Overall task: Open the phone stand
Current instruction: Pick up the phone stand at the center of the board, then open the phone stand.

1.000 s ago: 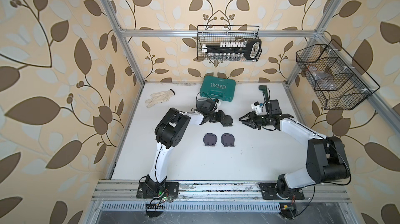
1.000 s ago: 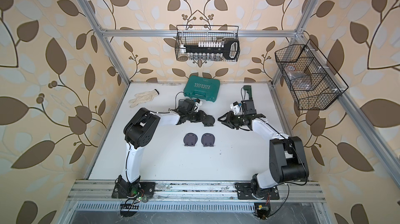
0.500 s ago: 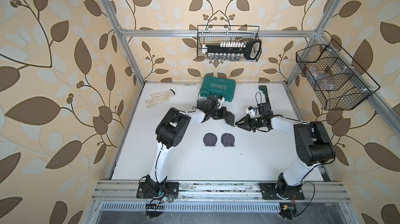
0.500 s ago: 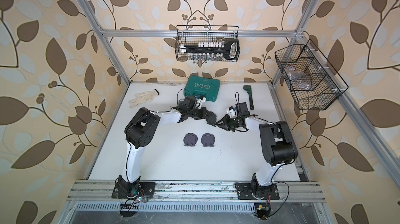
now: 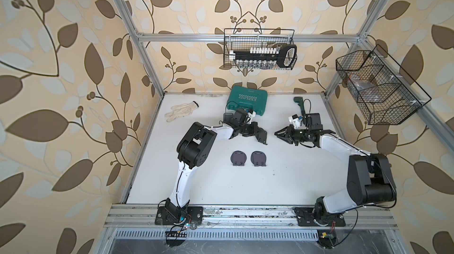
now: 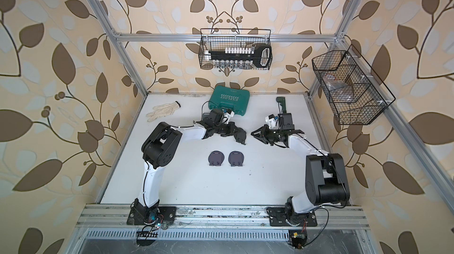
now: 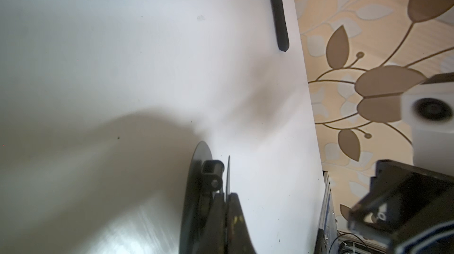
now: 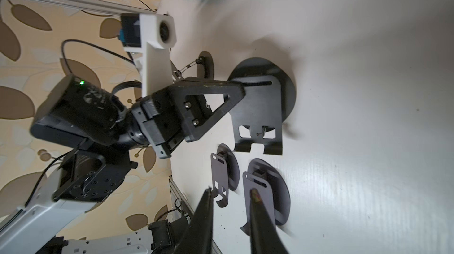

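Now my left gripper (image 7: 226, 198) pinches the black round-based metal phone stand (image 8: 260, 108); my right gripper (image 8: 231, 191), opposite, stands slightly parted.

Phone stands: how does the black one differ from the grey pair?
The black phone stand is clamped in the left gripper; the grey stands rest free on the table. The black phone stand is farther back than the grey stands. All have round bases and slotted plates.
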### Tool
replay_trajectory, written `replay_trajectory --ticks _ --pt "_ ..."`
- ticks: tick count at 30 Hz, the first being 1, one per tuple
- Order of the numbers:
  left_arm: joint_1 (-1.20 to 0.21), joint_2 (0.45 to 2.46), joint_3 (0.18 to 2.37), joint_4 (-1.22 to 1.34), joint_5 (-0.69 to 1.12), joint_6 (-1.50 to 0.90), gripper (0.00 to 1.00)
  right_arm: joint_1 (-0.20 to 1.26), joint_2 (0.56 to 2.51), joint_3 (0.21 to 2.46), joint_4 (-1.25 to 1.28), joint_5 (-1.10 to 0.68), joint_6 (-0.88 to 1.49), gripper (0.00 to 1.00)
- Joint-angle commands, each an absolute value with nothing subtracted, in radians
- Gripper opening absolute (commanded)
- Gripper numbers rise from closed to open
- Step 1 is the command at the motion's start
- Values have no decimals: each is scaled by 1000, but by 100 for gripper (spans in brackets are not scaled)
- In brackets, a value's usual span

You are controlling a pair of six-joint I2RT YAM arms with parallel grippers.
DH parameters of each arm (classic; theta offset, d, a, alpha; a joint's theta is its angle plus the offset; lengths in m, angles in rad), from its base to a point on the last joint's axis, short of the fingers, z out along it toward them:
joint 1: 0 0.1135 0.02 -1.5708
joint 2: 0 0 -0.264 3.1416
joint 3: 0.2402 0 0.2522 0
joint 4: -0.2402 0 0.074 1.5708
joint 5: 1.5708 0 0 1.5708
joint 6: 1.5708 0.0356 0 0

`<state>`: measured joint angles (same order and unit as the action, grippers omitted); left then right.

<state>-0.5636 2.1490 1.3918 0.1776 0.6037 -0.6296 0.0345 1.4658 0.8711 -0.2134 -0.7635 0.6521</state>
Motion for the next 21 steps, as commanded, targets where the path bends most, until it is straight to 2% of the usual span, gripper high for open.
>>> replay_trajectory --ticks 1,8,14,21 --pt "-569 2019 1398 109 641 -665 0 17 1373 853 -304 -785 626 23" --pt "-556 1780 1378 105 685 -771 0 6 1197 862 -362 -812 639 26" --pt "-504 1599 1222 362 791 -1013 0 28 1097 881 -332 -871 688 28" --pt "-505 1410 1068 442 801 -1085 0 141 1027 857 -71 -927 896 30"
